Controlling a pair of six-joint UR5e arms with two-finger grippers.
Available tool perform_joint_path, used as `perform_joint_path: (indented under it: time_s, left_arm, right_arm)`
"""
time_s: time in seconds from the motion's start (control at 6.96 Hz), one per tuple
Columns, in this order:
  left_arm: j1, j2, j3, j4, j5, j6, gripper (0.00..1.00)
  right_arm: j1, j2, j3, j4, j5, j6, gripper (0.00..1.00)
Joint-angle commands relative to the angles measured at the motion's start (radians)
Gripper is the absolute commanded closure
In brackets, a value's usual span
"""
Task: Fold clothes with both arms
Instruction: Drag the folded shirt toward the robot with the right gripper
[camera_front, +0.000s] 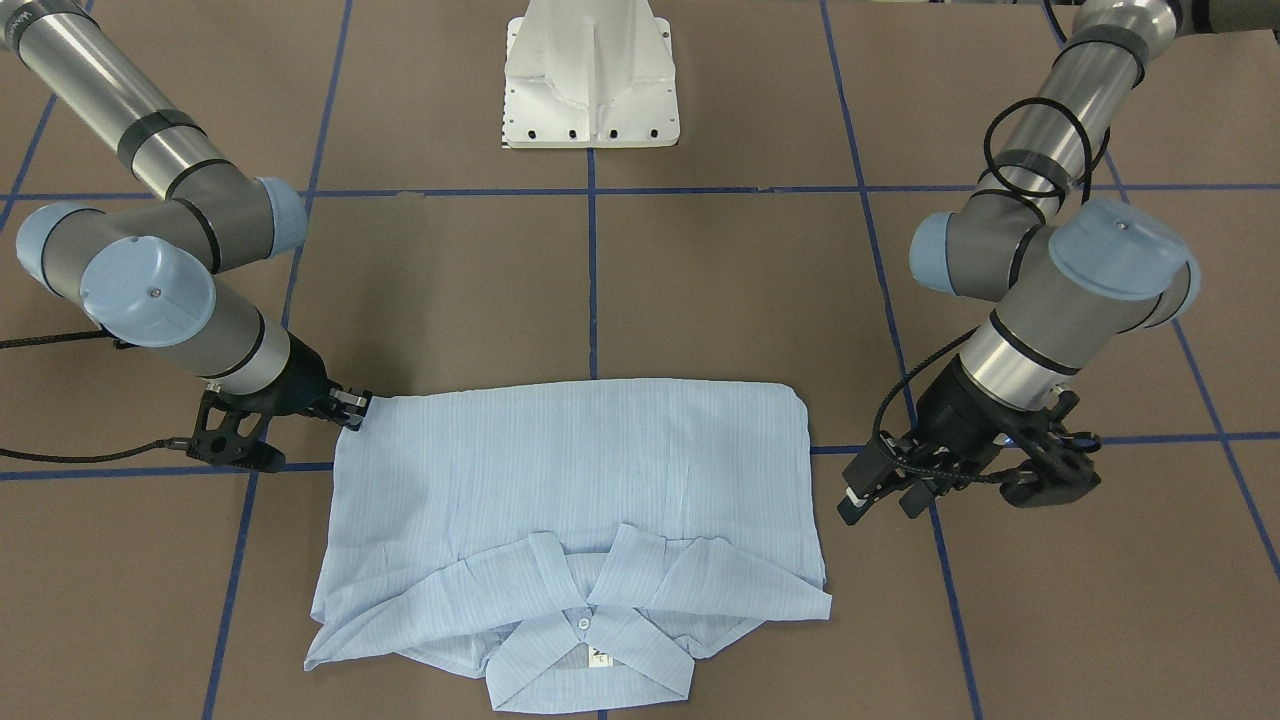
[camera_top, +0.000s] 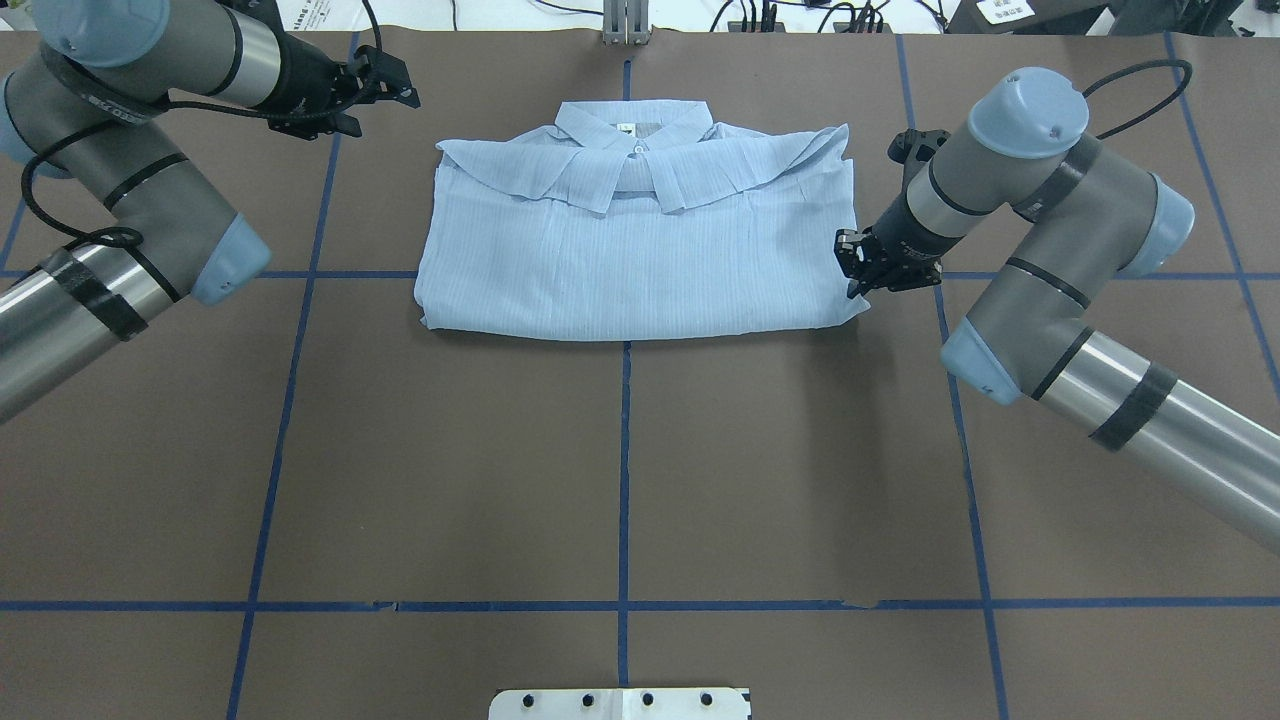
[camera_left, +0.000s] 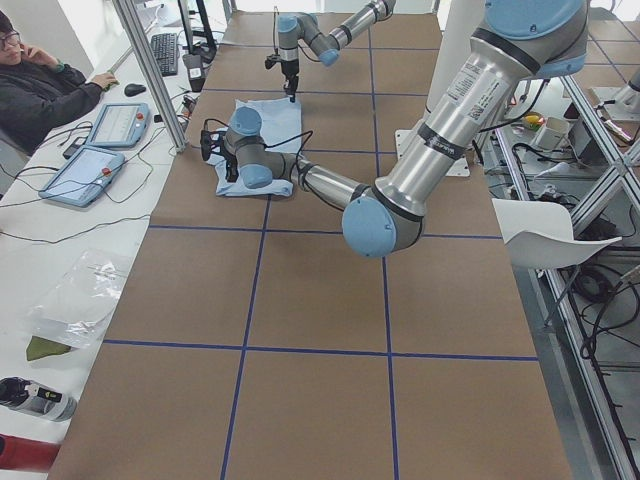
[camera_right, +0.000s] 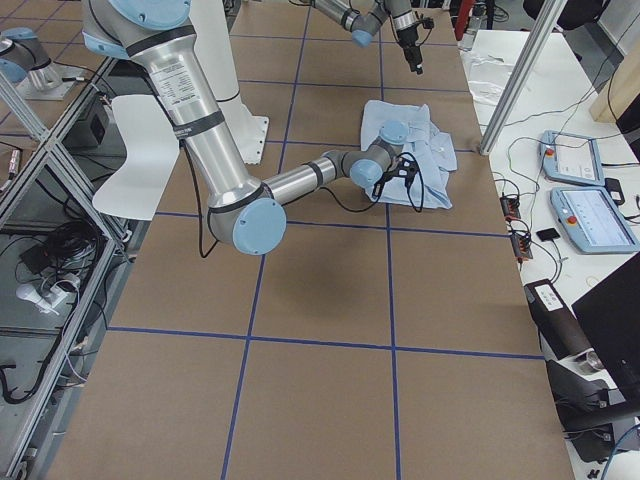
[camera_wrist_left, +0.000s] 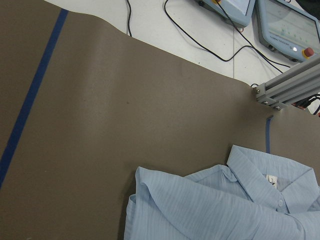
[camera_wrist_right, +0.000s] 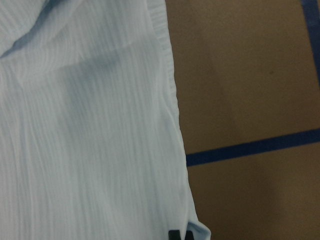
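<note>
1. Closest to the lens, at the bottom centre of the front-facing view, the pointed collar (camera_front: 640, 670) of the thin light-blue, finely striped button-up shirt (camera_front: 580, 470) lies spread open. A small white button (camera_front: 585, 622) sits at its throat, and a white neck label (camera_front: 600, 655) lies just below that.
2. At the left of that frame, the grey tube-segment right arm (camera_front: 150, 240) with light-blue joint caps slants down to the black two-finger right gripper (camera_front: 352, 405). Its jaws stand narrow, pinched on the shirt's upper-left corner. That corner is drawn out to a small point toward them.
3. The right wrist view shows crinkly striped fabric filling its left half. The dark fingertips (camera_wrist_right: 174, 235) sit at the hem corner, at the bottom edge of the frame.
4. In the centre, the shirt lies flat on the brown paper-covered table (camera_front: 700, 290), folded into a squarish rectangle. The fold runs straight along its top edge, and slanted flaps lie under the collar on either side.
5. A blue tape line (camera_front: 592, 290) runs up from that top edge to the white pedestal base (camera_front: 590, 75) at top centre.
6. At the right, the grey left arm (camera_front: 1040, 320) ends in the black left gripper (camera_front: 882, 497). Its jaws are spread wide and hold nothing. It is just beside the shirt's right edge and does not touch it.
</note>
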Motion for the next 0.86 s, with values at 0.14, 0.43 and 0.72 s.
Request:
perform_joint_path:
  time_s: [0.14, 0.43, 0.72]
  left_arm:
    - [-0.001, 0.005, -0.019, 0.002, 0.001, -0.005, 0.12]
    - [-0.001, 0.024, -0.040, 0.002, 0.003, -0.008, 0.12]
    - [0.002, 0.029, -0.048, 0.002, 0.006, -0.008, 0.12]
  right_arm:
    - [-0.023, -0.202, 0.271, 0.000, 0.054, 0.003, 1.00]
    - [-0.090, -0.325, 0.405, 0.000, 0.044, 0.017, 1.00]
    - [-0.190, -0.507, 0.583, 0.006, 0.039, 0.012, 1.00]
